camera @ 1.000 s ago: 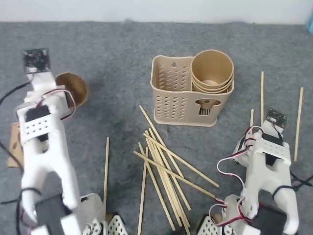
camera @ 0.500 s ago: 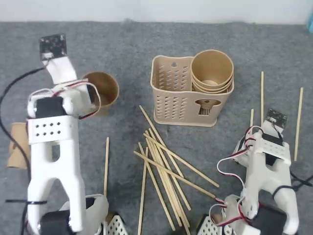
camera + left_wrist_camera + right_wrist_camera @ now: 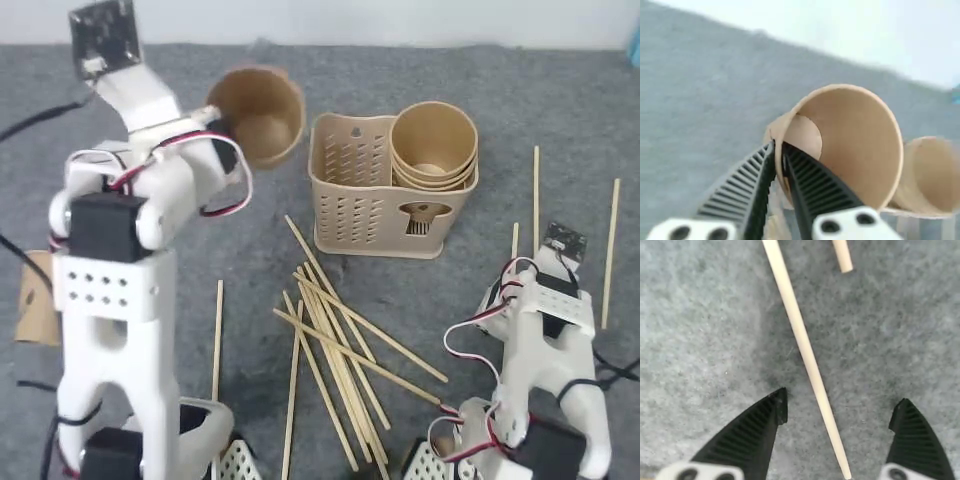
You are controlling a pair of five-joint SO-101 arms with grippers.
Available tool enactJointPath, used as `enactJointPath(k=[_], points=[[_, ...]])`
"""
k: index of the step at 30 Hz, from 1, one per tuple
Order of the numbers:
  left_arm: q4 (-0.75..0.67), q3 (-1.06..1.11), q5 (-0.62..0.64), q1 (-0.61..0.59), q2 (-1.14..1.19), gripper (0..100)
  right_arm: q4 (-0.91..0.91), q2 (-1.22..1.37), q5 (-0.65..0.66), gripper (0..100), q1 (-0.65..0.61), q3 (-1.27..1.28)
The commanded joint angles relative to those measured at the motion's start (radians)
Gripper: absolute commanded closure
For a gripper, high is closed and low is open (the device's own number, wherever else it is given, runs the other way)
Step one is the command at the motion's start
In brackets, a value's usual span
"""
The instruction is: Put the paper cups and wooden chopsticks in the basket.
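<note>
Beside the basket (image 3: pixel 350 200) our left pincer (image 3: pixel 778 150) pinches a paper cup (image 3: pixel 255 110) by its rim, we judge for stacking; right pincer (image 3: pixel 842 397) spread astride a chopstick (image 3: pixel 805 355)

The left arm (image 3: pixel 110 290) stands tall, its wrist stretched forward. The left gripper (image 3: pixel 777 146) has its two ribbed fingers (image 3: pixel 812 182) pressed nearly together – one inside, one outside the wall of a paper cup (image 3: pixel 855 135), which hangs tilted from their tips. The right arm (image 3: pixel 545 340) sits folded low, and the right gripper (image 3: pixel 841 407) points straight down with its jaws spread wide.
</note>
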Motion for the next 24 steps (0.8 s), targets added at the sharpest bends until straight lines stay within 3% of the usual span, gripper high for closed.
enactJointPath(k=[1,7,15,24], points=[[-0.055,-0.147,0.164,0.095,-0.046,99,-0.013,-0.028,-0.006,66.9,-0.007,0.002],[-0.097,-0.346,0.275,0.206,-0.044,99,-0.015,-0.028,-0.006,66.9,-0.007,0.009],[-0.245,-0.246,0.275,0.341,0.034,99,-0.015,-0.028,-0.006,66.9,-0.007,0.009],[-0.178,-0.24,0.272,0.39,0.236,99,-0.033,-0.028,-0.006,66.9,-0.007,0.009]])
